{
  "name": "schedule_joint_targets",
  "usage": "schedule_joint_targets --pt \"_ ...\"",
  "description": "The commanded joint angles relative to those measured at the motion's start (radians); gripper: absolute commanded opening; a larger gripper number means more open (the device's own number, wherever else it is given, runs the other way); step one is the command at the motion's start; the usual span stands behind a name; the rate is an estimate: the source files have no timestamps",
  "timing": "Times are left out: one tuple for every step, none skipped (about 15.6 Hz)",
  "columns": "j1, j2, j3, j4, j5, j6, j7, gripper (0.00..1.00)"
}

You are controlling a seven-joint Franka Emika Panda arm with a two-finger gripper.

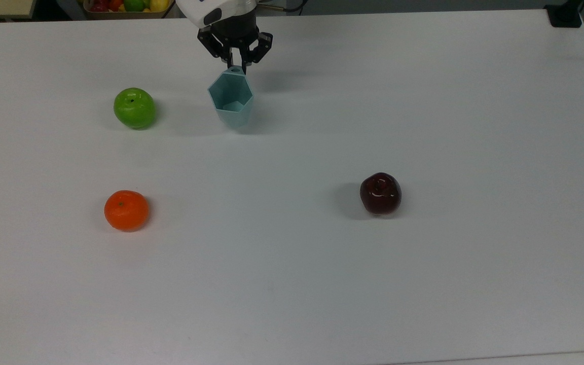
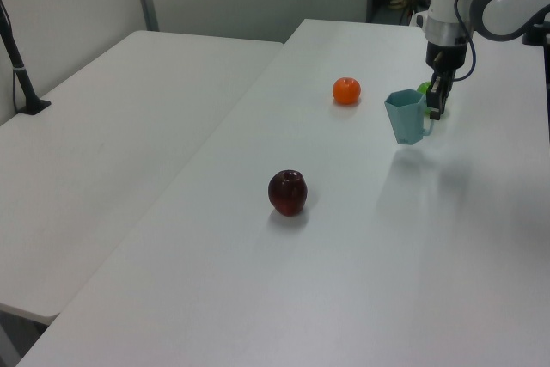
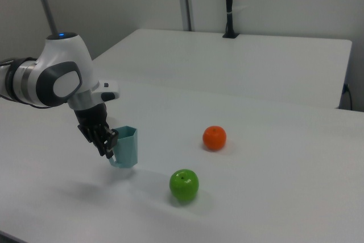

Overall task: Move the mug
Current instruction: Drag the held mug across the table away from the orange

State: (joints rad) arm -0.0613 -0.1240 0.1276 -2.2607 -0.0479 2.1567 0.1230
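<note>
The pale blue-teal faceted mug (image 1: 231, 99) hangs upright near the far edge of the white table (image 1: 292, 284), its open hexagonal rim facing up. My gripper (image 1: 235, 66) comes down from above and is shut on the mug's small loop handle at the far side of the rim. In the left view the mug (image 2: 404, 116) sits just left of the gripper (image 2: 436, 107). The right view shows the mug (image 3: 126, 146) beside the gripper (image 3: 111, 147), seemingly a little above the tabletop with its shadow below.
A green apple (image 1: 134, 107) lies to the top view's left of the mug, an orange (image 1: 126, 210) nearer the front left, a dark red apple (image 1: 380, 193) to the right. A fruit bin (image 1: 124, 6) and a black post base (image 1: 564, 15) stand at the far edge.
</note>
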Motion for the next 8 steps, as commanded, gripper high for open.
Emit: schedule_joint_targets --pt "-0.008 -0.01 0.006 -0.022 -0.013 0.003 -0.091 0.16" --pt "-0.003 0.003 0.006 -0.02 -0.013 0.009 -0.092 0.16" --pt "-0.002 0.012 0.006 -0.019 -0.013 0.012 -0.091 0.16" --pt "0.0 0.018 0.007 -0.017 -0.013 0.012 -0.091 0.16" --pt "-0.002 0.021 0.013 -0.017 -0.013 0.014 -0.092 0.16" --pt "-0.002 0.027 0.02 -0.017 -0.013 0.014 -0.092 0.17" --pt "-0.002 0.036 0.021 -0.016 -0.015 0.015 -0.092 0.18" --pt "-0.002 0.044 0.023 -0.014 -0.015 0.015 -0.091 0.21"
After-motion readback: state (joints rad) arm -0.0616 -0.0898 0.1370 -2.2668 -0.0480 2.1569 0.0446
